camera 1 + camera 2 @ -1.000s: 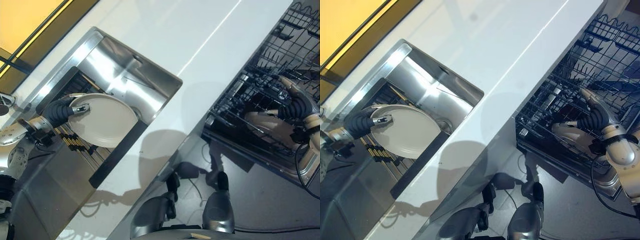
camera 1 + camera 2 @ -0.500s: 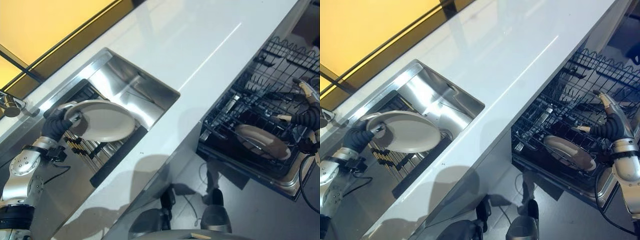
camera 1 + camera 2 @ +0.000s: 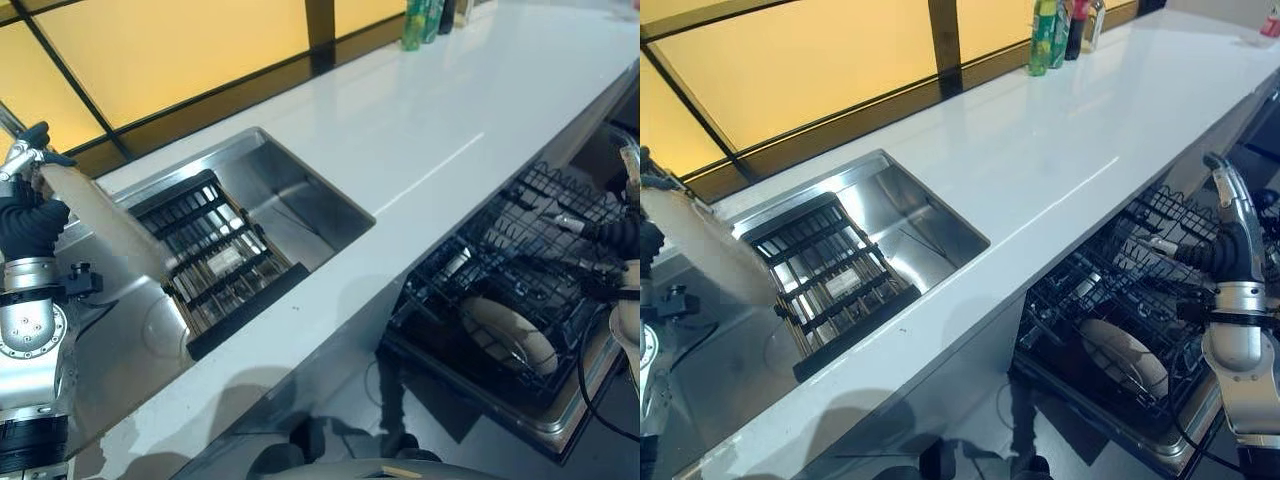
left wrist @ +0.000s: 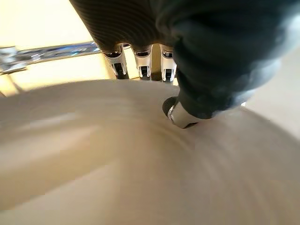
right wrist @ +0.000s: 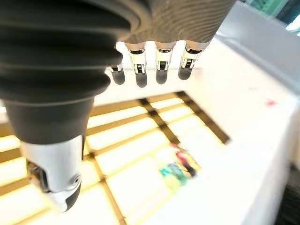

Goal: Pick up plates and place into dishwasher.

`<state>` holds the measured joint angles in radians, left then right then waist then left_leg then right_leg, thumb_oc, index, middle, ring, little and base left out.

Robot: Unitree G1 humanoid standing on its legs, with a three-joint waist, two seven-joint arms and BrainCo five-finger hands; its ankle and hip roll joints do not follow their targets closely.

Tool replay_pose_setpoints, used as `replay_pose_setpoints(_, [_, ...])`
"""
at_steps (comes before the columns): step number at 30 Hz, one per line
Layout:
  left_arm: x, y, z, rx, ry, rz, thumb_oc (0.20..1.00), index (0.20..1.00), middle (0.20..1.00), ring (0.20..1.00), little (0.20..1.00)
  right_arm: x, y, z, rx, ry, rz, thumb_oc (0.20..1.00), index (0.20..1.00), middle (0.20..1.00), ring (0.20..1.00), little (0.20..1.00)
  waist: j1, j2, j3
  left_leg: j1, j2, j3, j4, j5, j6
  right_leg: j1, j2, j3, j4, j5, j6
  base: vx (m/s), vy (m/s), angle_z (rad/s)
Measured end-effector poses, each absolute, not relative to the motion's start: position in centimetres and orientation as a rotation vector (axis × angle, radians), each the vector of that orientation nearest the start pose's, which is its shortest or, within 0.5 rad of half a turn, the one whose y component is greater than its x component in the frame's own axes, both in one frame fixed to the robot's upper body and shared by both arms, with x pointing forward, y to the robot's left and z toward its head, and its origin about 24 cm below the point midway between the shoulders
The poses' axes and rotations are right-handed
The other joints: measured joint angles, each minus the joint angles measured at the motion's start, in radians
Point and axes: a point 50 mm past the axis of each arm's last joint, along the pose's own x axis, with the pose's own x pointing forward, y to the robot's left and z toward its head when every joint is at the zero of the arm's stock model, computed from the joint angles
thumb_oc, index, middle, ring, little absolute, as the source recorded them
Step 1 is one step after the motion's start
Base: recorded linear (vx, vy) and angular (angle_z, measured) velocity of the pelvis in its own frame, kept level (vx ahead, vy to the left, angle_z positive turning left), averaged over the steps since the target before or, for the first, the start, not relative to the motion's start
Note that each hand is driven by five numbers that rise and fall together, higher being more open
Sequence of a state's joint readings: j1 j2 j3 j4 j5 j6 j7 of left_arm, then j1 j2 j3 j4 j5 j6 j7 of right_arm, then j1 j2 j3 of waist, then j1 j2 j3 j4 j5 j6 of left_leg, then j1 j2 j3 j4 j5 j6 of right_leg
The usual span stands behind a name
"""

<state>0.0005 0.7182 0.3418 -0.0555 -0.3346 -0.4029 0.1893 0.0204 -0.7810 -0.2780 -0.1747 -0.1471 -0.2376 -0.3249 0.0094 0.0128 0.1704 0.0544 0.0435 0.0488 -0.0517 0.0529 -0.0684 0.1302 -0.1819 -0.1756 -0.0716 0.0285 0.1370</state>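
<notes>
A pale round plate (image 3: 105, 228) hangs tilted above the steel counter left of the sink (image 3: 300, 190). My left hand (image 3: 30, 215) is shut on its upper rim. In the left wrist view the thumb (image 4: 187, 110) presses the plate's face (image 4: 140, 168) and the fingers (image 4: 138, 65) curl behind the rim. A second plate (image 3: 510, 335) lies in the lower rack of the dishwasher (image 3: 520, 250) at the right. My right hand (image 3: 1230, 235) is raised above that rack, open, its straight fingers (image 5: 150, 65) holding nothing.
A black slatted drying rack (image 3: 215, 255) lies in the sink's left half. The white counter (image 3: 420, 130) runs between sink and dishwasher. Bottles (image 3: 1060, 25) stand at its far end. The pulled-out wire rack has upright tines.
The camera has swung up. My left hand lifted the plate out of the sink, up and to the left. My right hand rose away from the plate in the rack.
</notes>
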Motion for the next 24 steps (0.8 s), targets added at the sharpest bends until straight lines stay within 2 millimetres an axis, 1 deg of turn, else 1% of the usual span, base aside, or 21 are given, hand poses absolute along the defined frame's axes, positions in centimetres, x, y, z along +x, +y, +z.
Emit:
replay_pose_setpoints(2, [22.1, 31.4, 19.9, 0.384, -0.699, 0.354, 0.2, 0.2, 0.2, 0.2, 0.2, 23.1, -27.8, 20.6, -0.85, -0.684, -0.327, 1.0, 1.0, 1.0, 1.0, 1.0, 0.005, -0.012, -0.013, 0.004, 0.007, -0.001, -0.002, 0.001, -0.004, 0.007, 0.007, -0.001, -0.004, -0.001, -0.004, -0.07, -0.093, 0.01])
replay_pose_setpoints(5, [22.3, 30.5, 20.9, 0.358, -0.783, 0.348, 0.2, 0.2, 0.2, 0.2, 0.2, 23.7, -24.4, 21.8, -0.78, -0.788, -0.167, 1.0, 1.0, 1.0, 1.0, 1.0, 0.009, -0.022, -0.025, 0.003, 0.013, -0.009, -0.002, 0.003, -0.01, 0.009, 0.017, -0.009, -0.003, -0.001, -0.008, -0.02, -0.082, 0.07])
replay_pose_setpoints(6, [22.8, 29.8, 21.2, 0.334, -0.812, 0.328, 0.2, 0.2, 0.2, 0.2, 0.2, 24.1, -22.9, 22.1, -0.756, -0.821, -0.089, 1.0, 1.0, 1.0, 1.0, 1.0, 0.01, -0.024, -0.027, 0.005, 0.015, -0.016, -0.004, 0.004, -0.011, 0.014, 0.018, -0.012, -0.005, -0.002, -0.01, -0.02, -0.077, 0.13])
replay_pose_setpoints(9, [24.0, 27.1, 21.5, 0.308, -0.856, 0.228, 0.2, 0.2, 0.2, 0.2, 0.2, 24.6, -19.6, 22.7, -0.702, -0.885, 0.09, 1.0, 1.0, 1.0, 1.0, 1.0, 0.016, -0.028, -0.037, 0.003, 0.018, -0.027, -0.003, 0.007, -0.014, 0.021, 0.022, -0.026, -0.005, -0.003, -0.013, -0.07, -0.065, 0.13])
replay_pose_setpoints(10, [24.4, 26.1, 21.3, 0.289, -0.86, 0.188, 0.2, 0.2, 0.2, 0.2, 0.2, 24.7, -18.7, 22.8, -0.676, -0.895, 0.14, 1.0, 1.0, 1.0, 1.0, 1.0, 0.031, -0.028, -0.04, 0.005, 0.019, -0.028, -0.003, 0.007, -0.015, 0.023, 0.023, -0.026, -0.005, -0.003, -0.014, -0.02, -0.055, 0.04])
replay_pose_setpoints(11, [24.8, 25.1, 21.1, 0.261, -0.861, 0.152, 0.2, 0.2, 0.2, 0.2, 0.2, 24.8, -17.9, 22.7, -0.651, -0.899, 0.183, 1.0, 1.0, 1.0, 1.0, 1.0, 0.036, -0.027, -0.045, 0.004, 0.019, -0.029, -0.003, 0.007, -0.015, 0.024, 0.024, -0.027, -0.005, -0.004, -0.015, -0.03, -0.046, 0.03])
replay_pose_setpoints(13, [25.1, 24.0, 20.7, 0.233, -0.855, 0.109, 0.2, 0.2, 0.2, 0.2, 0.2, 25.0, -16.5, 22.5, -0.614, -0.903, 0.259, 1.0, 1.0, 1.0, 1.0, 1.0, 0.039, -0.028, -0.048, 0.004, 0.019, -0.033, -0.003, 0.007, -0.016, 0.025, 0.024, -0.029, -0.005, -0.004, -0.015, -0.02, -0.037, 0.04])
replay_pose_setpoints(16, [25.4, 22.8, 20.2, 0.214, -0.84, 0.062, 0.2, 0.2, 0.2, 0.2, 0.2, 24.9, -14.5, 21.7, -0.561, -0.893, 0.354, 1.0, 1.0, 1.0, 1.0, 1.0, 0.039, -0.029, -0.049, 0.004, 0.019, -0.035, -0.002, 0.008, -0.016, 0.026, 0.025, -0.03, -0.005, -0.004, -0.016, 0.0, -0.011, 0.01])
replay_pose_setpoints(19, [25.7, 22.1, 20.0, 0.206, -0.835, 0.031, 0.2, 0.2, 0.2, 0.2, 0.2, 24.9, -13.2, 21.1, -0.549, -0.883, 0.422, 1.0, 1.0, 1.0, 1.0, 1.0, 0.043, -0.029, -0.049, 0.004, 0.018, -0.036, -0.002, 0.008, -0.016, 0.027, 0.025, -0.03, -0.006, -0.004, -0.015, 0.0, 0.0, 0.0])
replay_pose_setpoints(24, [25.9, 22.0, 20.1, 0.204, -0.826, 0.028, 0.2, 0.2, 0.2, 0.2, 0.2, 25.0, -12.7, 21.2, -0.553, -0.873, 0.439, 1.0, 1.0, 1.0, 1.0, 1.0, 0.053, -0.028, -0.059, 0.005, 0.019, -0.036, -0.003, 0.008, -0.016, 0.027, 0.026, -0.03, -0.006, -0.004, -0.016, 0.0, 0.0, 0.0])
